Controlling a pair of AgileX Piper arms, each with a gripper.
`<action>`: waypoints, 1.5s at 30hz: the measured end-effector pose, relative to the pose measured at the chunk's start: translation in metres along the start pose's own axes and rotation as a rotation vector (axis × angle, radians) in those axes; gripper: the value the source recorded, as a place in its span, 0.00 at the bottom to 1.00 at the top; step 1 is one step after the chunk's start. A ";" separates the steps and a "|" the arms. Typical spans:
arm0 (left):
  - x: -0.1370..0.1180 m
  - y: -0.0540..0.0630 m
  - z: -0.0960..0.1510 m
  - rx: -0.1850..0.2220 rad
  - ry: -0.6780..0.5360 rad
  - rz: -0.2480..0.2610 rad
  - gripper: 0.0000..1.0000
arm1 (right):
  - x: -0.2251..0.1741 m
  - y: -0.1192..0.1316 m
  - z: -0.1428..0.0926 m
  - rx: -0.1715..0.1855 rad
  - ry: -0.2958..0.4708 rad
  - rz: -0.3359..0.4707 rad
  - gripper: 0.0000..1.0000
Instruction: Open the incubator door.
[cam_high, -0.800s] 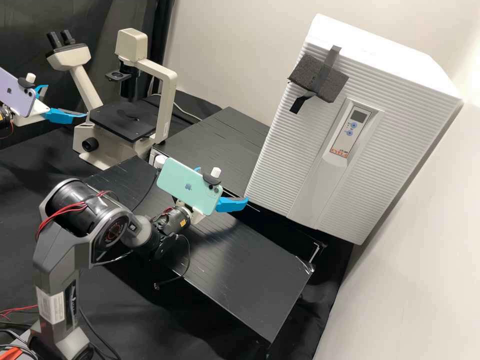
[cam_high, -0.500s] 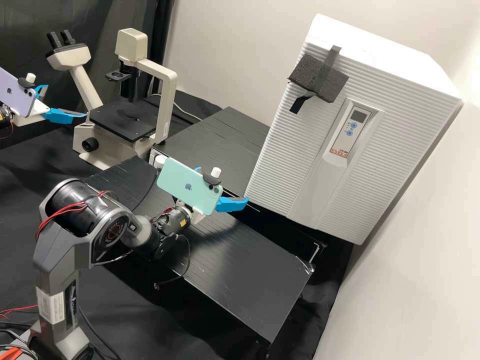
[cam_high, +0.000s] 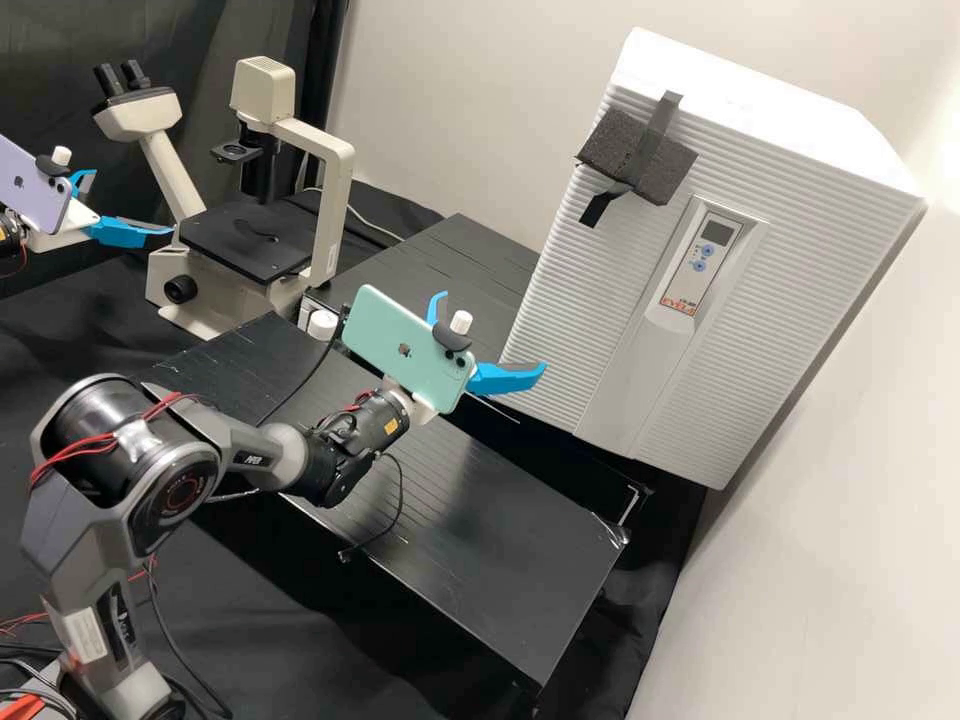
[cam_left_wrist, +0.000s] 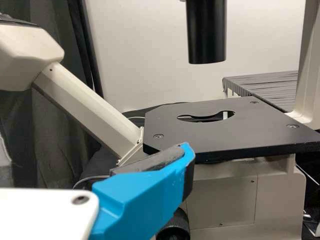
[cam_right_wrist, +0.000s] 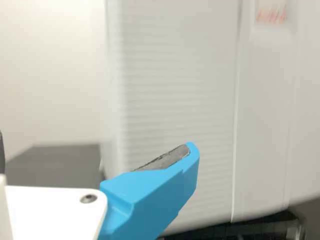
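Observation:
The white ribbed incubator (cam_high: 590, 270) stands at the right of the high view, its front door shut. In that view my right gripper (cam_high: 492, 332) stands open in front of the door's lower left part. My left gripper (cam_high: 135, 203) is open at the far left, beside the microscope. The left wrist view has the left gripper (cam_left_wrist: 95, 155) before the microscope stage, a blue finger in sight. From the right wrist, the right gripper (cam_right_wrist: 95, 147) is spread, with the incubator (cam_right_wrist: 170, 90) ahead; whether a finger touches it I cannot tell.
A cream microscope (cam_high: 330, 215) stands at the back left. Dark foam (cam_high: 640, 158) is taped near the incubator's upper left corner. The black bench (cam_high: 480, 530) lies below the right gripper, a pale wall (cam_high: 830, 560) at the right.
The right arm has moved up and to the right in the high view, bringing its open gripper nearer the incubator. The left arm and the incubator have kept still.

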 end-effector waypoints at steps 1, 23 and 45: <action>0.000 0.000 0.000 0.000 0.000 0.000 1.00 | 0.002 0.004 -0.003 0.006 0.000 0.013 1.00; 0.000 0.000 0.000 0.000 0.000 0.000 1.00 | 0.044 0.039 -0.074 -0.100 -0.125 0.203 1.00; 0.000 0.000 0.000 0.000 0.000 0.000 1.00 | 0.053 0.043 -0.064 -0.098 -0.185 0.188 0.00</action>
